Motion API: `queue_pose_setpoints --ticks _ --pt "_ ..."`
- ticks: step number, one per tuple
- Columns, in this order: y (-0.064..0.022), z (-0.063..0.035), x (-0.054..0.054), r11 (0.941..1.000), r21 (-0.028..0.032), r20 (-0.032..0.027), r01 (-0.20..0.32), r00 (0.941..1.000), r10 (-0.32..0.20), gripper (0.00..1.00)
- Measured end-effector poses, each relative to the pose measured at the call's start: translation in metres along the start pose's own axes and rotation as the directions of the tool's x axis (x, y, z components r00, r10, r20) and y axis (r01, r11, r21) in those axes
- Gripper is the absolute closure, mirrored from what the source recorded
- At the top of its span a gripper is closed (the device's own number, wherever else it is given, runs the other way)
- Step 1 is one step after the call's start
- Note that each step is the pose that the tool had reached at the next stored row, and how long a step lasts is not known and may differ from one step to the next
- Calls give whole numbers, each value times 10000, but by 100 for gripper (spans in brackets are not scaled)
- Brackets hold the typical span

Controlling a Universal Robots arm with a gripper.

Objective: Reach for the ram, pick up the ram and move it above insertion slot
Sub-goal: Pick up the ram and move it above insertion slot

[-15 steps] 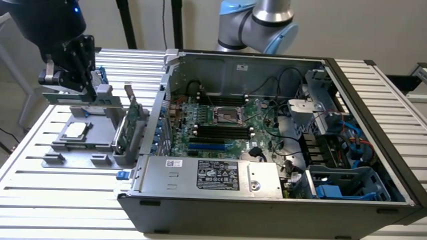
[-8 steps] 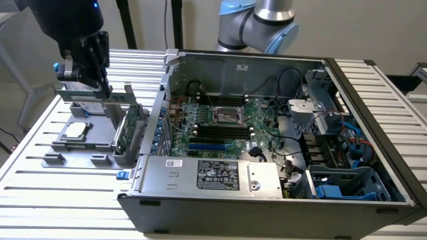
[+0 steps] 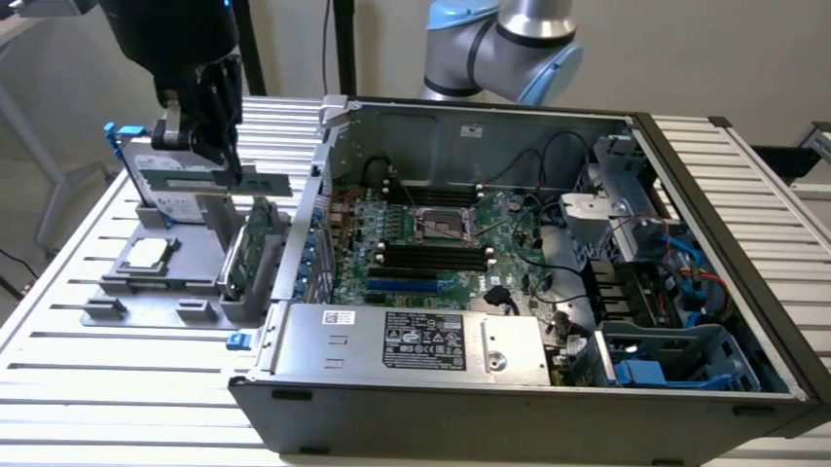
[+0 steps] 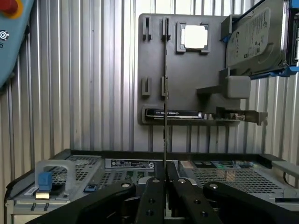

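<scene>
Your gripper (image 3: 214,161) is clamped on the ram (image 3: 214,180), lifted above the gray holder (image 3: 143,282). Keep it level and carry it right, toward the open case (image 3: 546,233).

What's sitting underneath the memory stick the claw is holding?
Below the memory stick in the claw is the grey parts tray, with a square processor chip. The hard drive behind is partly covered.

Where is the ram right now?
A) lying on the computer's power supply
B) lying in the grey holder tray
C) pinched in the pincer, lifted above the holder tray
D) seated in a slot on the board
C: the pincer is shut on the ram, which hangs level in the air above the grey holder tray, beside the open computer case.
</scene>
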State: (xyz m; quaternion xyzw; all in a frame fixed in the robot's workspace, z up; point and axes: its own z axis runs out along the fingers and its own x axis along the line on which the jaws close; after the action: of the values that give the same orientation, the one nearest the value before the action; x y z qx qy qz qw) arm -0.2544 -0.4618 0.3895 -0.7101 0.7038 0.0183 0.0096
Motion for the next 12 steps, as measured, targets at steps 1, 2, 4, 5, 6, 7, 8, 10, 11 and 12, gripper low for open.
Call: queue_pose_setpoints --ticks 1,2,4,5,6,7,8,10,11,12 --pt "-27 -1 -6 10000 -1 16 0 10000 0 87" --pt "-54 -2 -13 10000 -1 32 0 10000 0 87" --pt "-106 -2 -27 10000 0 68 1 10000 -1 87" --pt "-131 -2 -33 10000 -1 86 0 10000 0 87" --pt "-157 -2 -40 10000 0 104 1 9999 -1 87" --pt "-183 -2 -47 10000 -1 123 1 9999 -1 87" --pt "-212 -3 -54 10000 -1 142 1 9999 -1 87" --pt "-264 -3 -68 10000 -2 177 2 9998 -2 87" --pt "-292 -3 -74 10000 -2 194 2 9998 -2 87" --pt "-319 -3 -81 10000 -2 214 2 9998 -2 87"
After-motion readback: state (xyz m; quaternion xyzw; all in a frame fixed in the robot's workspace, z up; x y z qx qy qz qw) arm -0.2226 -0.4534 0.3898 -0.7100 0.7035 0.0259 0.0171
